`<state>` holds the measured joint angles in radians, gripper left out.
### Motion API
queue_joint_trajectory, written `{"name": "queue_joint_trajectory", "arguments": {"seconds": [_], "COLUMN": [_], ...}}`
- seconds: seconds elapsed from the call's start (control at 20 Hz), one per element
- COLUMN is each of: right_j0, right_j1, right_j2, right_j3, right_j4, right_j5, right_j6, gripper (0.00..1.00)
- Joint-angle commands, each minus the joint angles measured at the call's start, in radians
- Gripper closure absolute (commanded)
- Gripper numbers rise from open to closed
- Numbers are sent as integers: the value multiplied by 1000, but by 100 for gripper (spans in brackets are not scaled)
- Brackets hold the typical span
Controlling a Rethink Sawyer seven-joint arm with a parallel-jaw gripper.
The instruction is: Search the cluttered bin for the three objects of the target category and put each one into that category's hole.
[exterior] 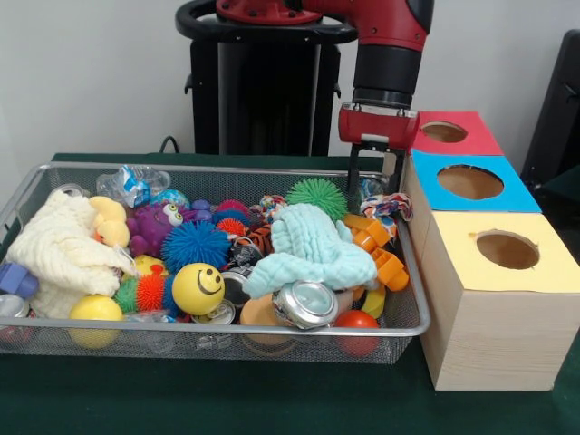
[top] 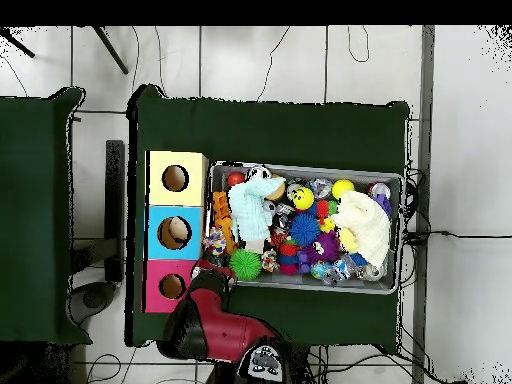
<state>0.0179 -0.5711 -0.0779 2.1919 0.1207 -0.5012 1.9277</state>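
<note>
Green cloth covered the bench (exterior: 272, 408) where we found a wire-mesh bin (exterior: 181, 340) heaped with toys; a pale blue cloth (exterior: 313, 249), a cream cloth (exterior: 59, 249), a yellow smiley ball (exterior: 198, 288), a blue spiky ball (exterior: 195, 243), a green spiky ball (exterior: 317, 195) and a dented can (exterior: 306, 304) lay among them; beside it stood three boxes with round holes, the red box (exterior: 453, 134), blue box (exterior: 471, 183) and yellow box (exterior: 507, 249); the arm's hand (exterior: 379, 172) hung over the bin's corner nearest the red box; it was open and held nothing.
</note>
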Motion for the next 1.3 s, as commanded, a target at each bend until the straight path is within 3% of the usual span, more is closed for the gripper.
{"name": "queue_joint_trajectory", "arguments": {"seconds": [0.05,0.6,0.85,1.3], "right_j0": [1,17,28,50], "right_j1": [58,34,68,76], "right_j2": [21,-12,-19,-22], "right_j3": [-150,-154,-165,-167], "right_j4": [61,81,104,135], "right_j5": [-182,-306,-374,-327], "right_j6": [235,198,205,180], "gripper": [0,0,0,0]}}
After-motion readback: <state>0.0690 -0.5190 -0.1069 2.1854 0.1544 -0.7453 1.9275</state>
